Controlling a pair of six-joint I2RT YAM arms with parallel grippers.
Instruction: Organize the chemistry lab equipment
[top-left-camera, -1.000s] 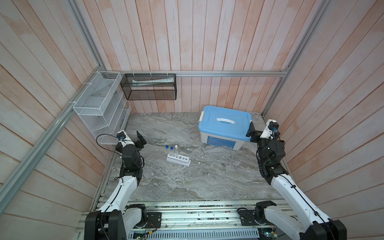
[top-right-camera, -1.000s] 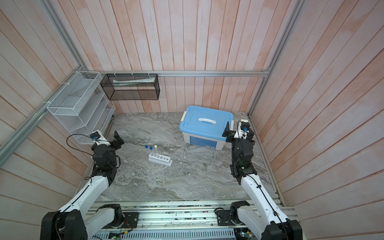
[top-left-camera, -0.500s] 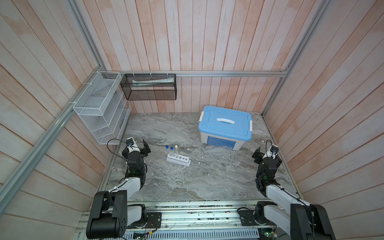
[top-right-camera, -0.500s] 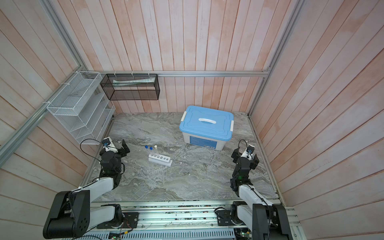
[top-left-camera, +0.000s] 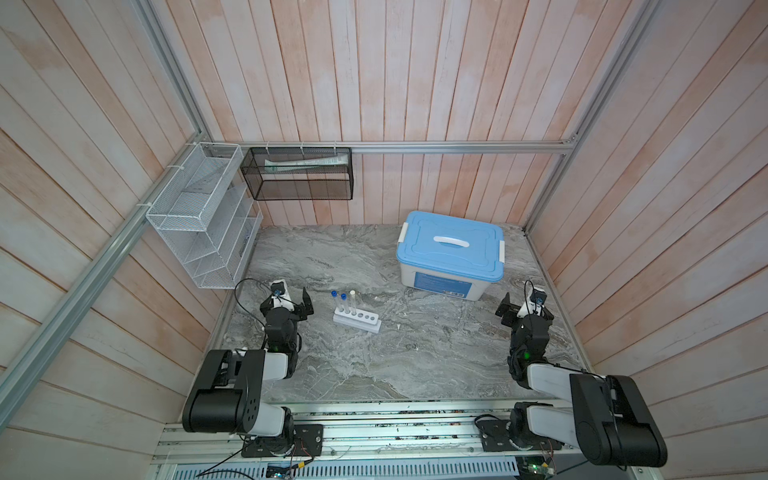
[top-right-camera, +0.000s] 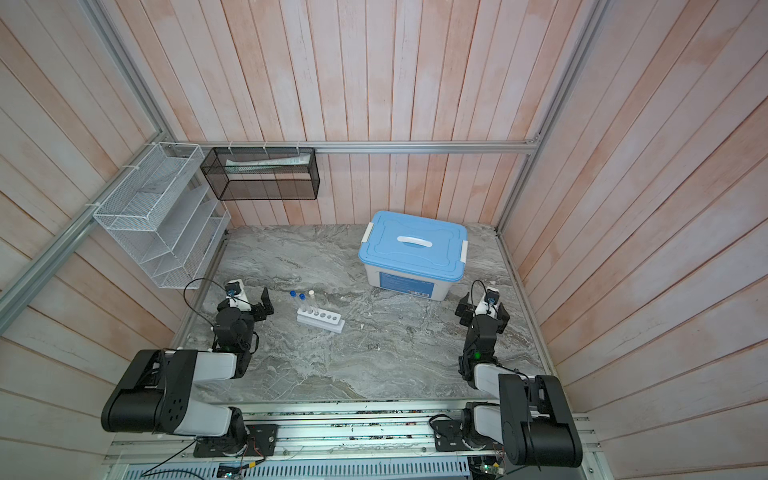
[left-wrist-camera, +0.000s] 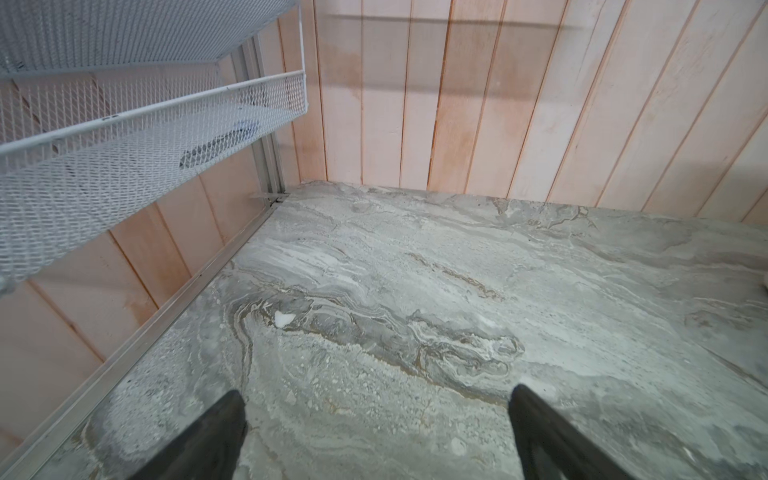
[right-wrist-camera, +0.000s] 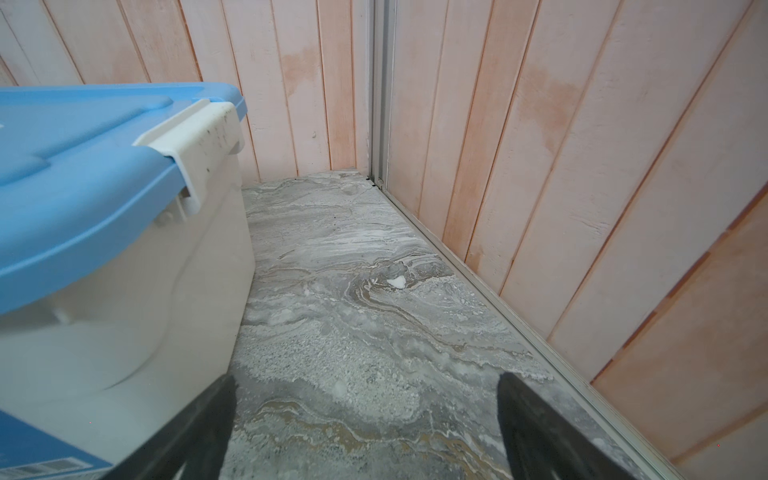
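The chemistry lab equipment in view is a white rack (top-left-camera: 357, 323) (top-right-camera: 321, 323) on the marble floor, left of centre in both top views. Three clear test tubes stand upright at its left end: two blue-capped (top-left-camera: 333, 294) (top-left-camera: 343, 297) and one white-capped (top-left-camera: 352, 293). Several rack holes are empty. My left gripper (top-left-camera: 287, 306) (top-right-camera: 246, 309) (left-wrist-camera: 376, 397) hangs open and empty just left of the rack, apart from it. My right gripper (top-left-camera: 525, 309) (top-right-camera: 484, 313) (right-wrist-camera: 368, 380) is open and empty near the right wall, beside the bin.
A white bin with a blue lid (top-left-camera: 451, 249) (right-wrist-camera: 83, 166) stands at the back right, lid latched. A white wire basket (top-left-camera: 199, 216) (left-wrist-camera: 124, 124) hangs on the left wall above my left gripper. A black mesh basket (top-left-camera: 299, 174) hangs on the back wall.
Both arms have folded down and drawn back toward the front rail, bringing the grippers low over the floor. Both grippers stayed open. The rack and tubes have not moved.
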